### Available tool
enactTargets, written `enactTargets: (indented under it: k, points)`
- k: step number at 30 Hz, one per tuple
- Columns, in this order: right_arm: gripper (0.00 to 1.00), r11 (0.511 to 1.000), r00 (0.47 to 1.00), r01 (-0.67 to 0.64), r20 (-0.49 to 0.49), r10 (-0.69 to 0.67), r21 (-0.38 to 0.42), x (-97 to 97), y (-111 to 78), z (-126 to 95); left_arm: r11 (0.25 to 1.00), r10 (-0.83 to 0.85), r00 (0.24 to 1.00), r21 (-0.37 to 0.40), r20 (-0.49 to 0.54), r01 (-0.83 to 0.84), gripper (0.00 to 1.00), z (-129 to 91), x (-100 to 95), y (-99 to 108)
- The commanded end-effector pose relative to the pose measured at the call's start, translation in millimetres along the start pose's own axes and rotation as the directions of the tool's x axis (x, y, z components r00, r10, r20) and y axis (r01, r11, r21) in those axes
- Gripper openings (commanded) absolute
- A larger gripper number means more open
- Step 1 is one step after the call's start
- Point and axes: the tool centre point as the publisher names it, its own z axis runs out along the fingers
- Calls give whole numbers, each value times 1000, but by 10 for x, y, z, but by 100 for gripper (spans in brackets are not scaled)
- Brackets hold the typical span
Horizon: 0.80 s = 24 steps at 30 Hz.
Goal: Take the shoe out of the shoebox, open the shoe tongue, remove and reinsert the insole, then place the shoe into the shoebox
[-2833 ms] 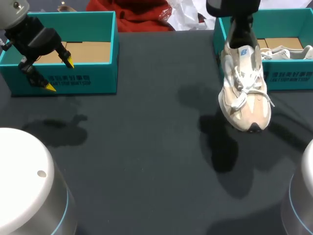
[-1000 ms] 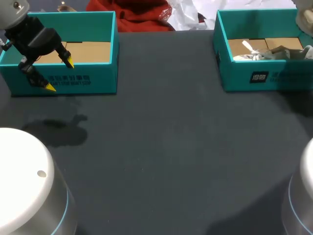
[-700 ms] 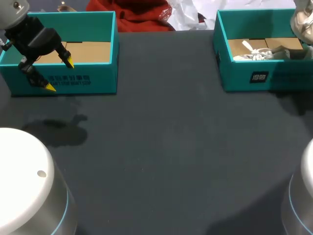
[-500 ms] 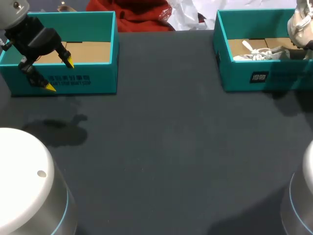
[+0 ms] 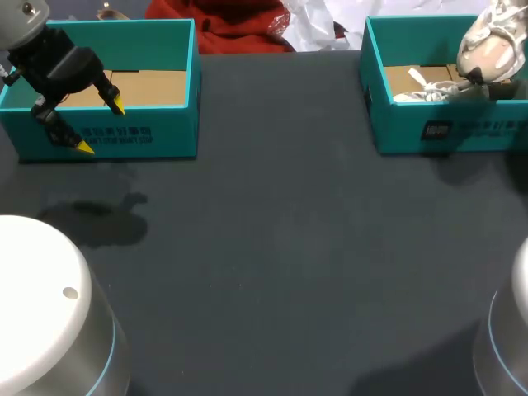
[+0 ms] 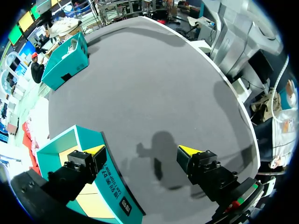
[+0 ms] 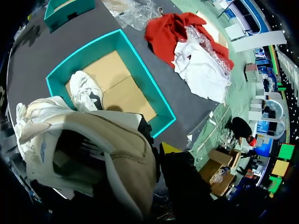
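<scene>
Dark grey tabletop, two teal boxes along its far edge. At the far-left corner, the left box, brown card floor showing inside. Hanging at that box's front wall, the left claw: wide open, nothing between the fingers. Same story from its own wrist: one yellow tip over the box's rim, the other out over bare tabletop, claw shadow on the surface below.

Over to the far-right corner now, the shoebox. And up in the air above its right part, the shoe, cream and beige, tilted, lower end over the box's inside. Close up from the right wrist: heel collar nearest, right claw clamped on the shoe's heel, one yellow tip showing just outside the collar, the other finger hidden inside. Below, the shoebox open, with a second shoe lying on its card floor, white laces against the front wall.
</scene>
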Motion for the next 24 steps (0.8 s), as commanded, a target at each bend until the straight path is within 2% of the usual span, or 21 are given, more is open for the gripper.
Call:
enactTargets:
  k: [1,4,17,19,22,24]
  points:
    - [0,952,958,-286,-8,288,113,-60,47,-3,1000,0,1000,-3,0,0,100,1,3,1]
    - [0,901,914,-397,-12,405,175,-39,30,20,1000,0,1000,-3,0,0,100,1,3,1]
    - [0,901,914,-397,-12,405,175,-39,30,20,1000,0,1000,-3,0,0,100,1,3,1]
    - [0,850,856,-509,-16,516,135,-42,-6,86,1000,0,1000,-3,0,0,100,1,3,1]
    - [0,807,811,-582,1,585,104,-11,-22,168,1000,0,1000,-3,0,0,100,1,3,1]
    - [0,774,781,-622,24,624,119,-2,-21,243,1000,0,1000,-3,0,0,100,1,3,1]
